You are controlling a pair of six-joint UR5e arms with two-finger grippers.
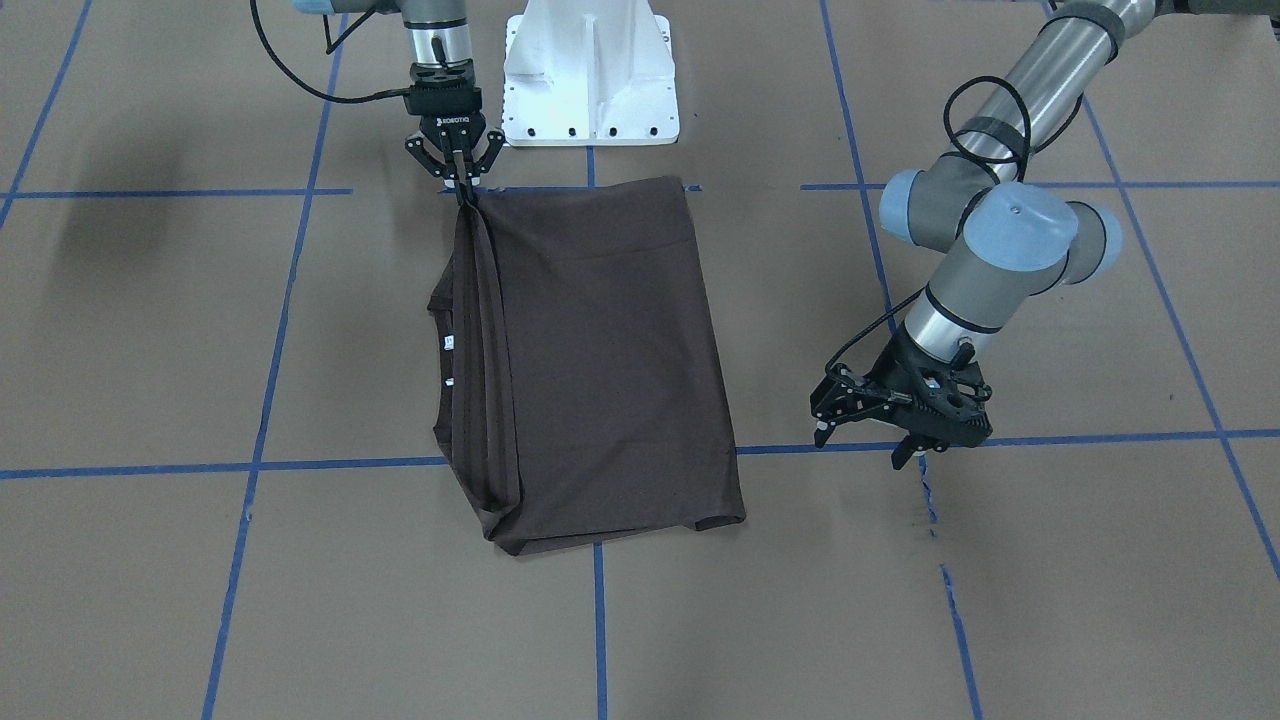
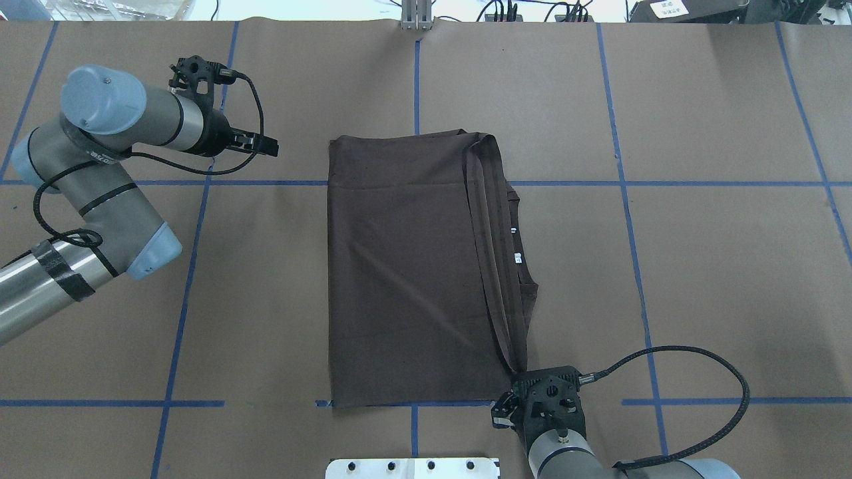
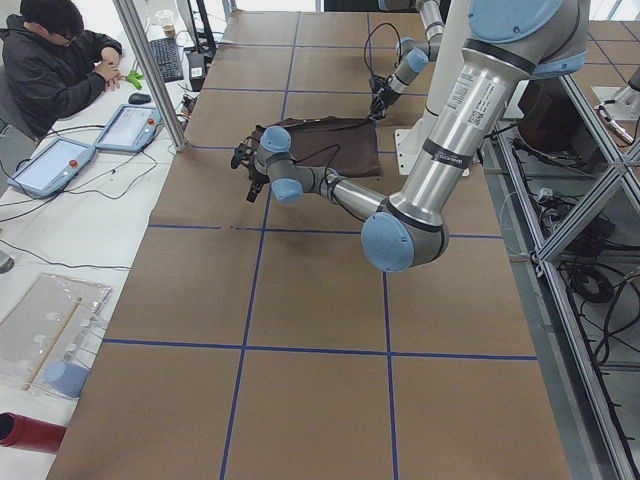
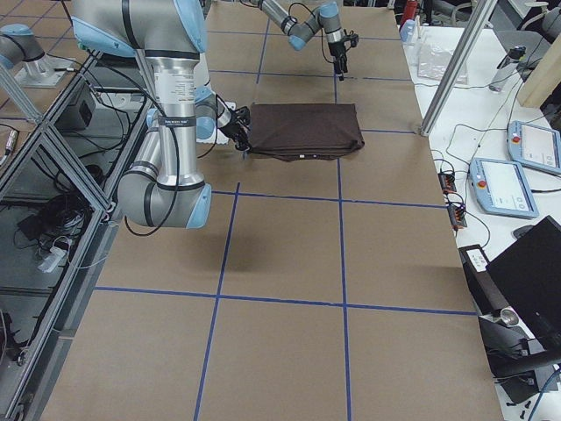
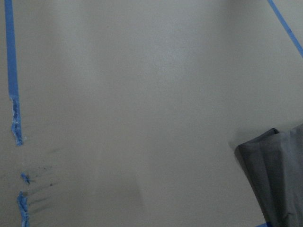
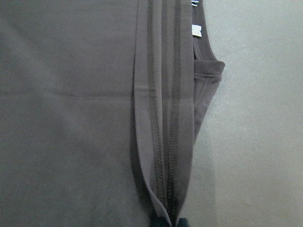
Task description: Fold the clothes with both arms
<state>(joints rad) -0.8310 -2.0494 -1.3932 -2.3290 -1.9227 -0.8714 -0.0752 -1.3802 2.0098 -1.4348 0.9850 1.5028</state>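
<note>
**A:** Silver-grey tubular left arm with light blue joint caps [image 1: 1000, 250] looms closest; what of its black two-finger left gripper [image 1: 860, 447]?

**B:** Fingers spread wide, holding nothing; it hangs beside the dark brown short-sleeved T-shirt [image 1: 600, 360], apart from the cloth.

**A:** And the shirt itself?

**B:** Folded into a flat rectangle on the brown paper-covered table [image 1: 150, 350]; white neck tags [image 1: 449, 343] peek out along one long edge.

**A:** The right gripper [image 1: 462, 186]?

**B:** Clenched on a bunched, stitched hem at the T-shirt's corner; that strip runs raised along the tagged edge.

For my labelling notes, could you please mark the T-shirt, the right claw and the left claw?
T-shirt [image 2: 399, 266]: overhead view, flat middle panel.
Right claw [image 1: 462, 188]: front-facing view, between fingertips.
Left claw [image 1: 860, 442]: front-facing view, between fingertips.
</note>
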